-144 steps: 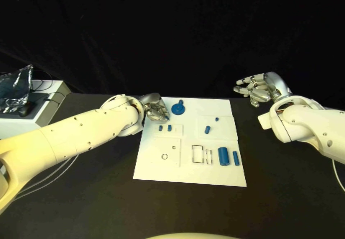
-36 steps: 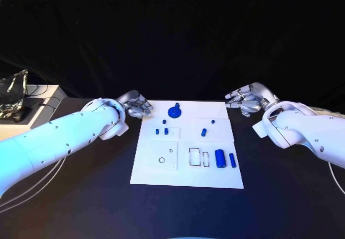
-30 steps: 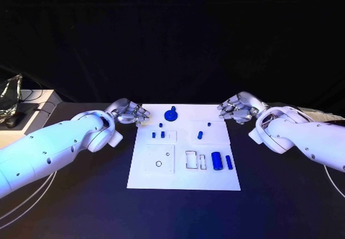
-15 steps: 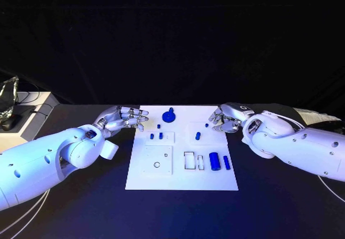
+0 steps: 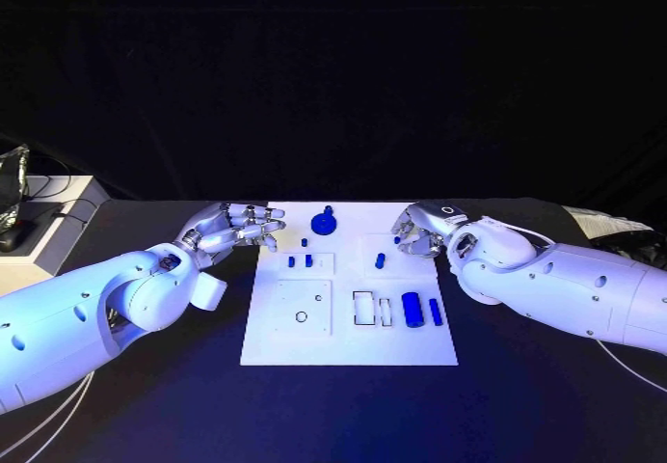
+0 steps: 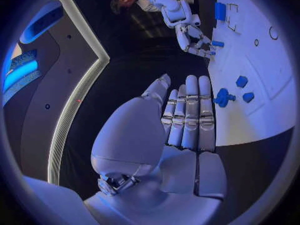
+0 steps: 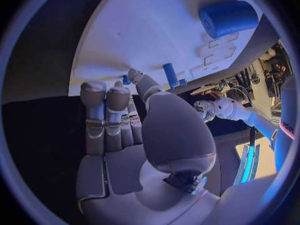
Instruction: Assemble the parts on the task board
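The white task board [image 5: 348,342] lies in the middle of the black table. On it are a blue knob [image 5: 326,224], two short pegs [image 5: 299,260], a peg [image 5: 381,260], a thick cylinder [image 5: 413,309] and a thin one [image 5: 434,311]. My left hand [image 5: 236,227] hovers at the board's far left edge, fingers straight and holding nothing; in its wrist view the left hand [image 6: 184,120] faces the knob [image 6: 222,97]. My right hand [image 5: 421,236] is over the board's far right part, empty, its fingertips close to a small blue peg [image 6: 217,44]. In the right wrist view, the thumb of the right hand [image 7: 119,130] lies near that peg [image 7: 126,79].
Empty rectangular slots [image 5: 364,307] and a round hole [image 5: 302,316] mark the board's near half. A white box [image 5: 35,241] with dark gear and a foil object [image 5: 12,164] stands at the table's left edge. Bare black table lies in front of the board.
The left hand has risen near the board's far left corner; the right one has moved from beside the board to over its right part. The parts lie as before.
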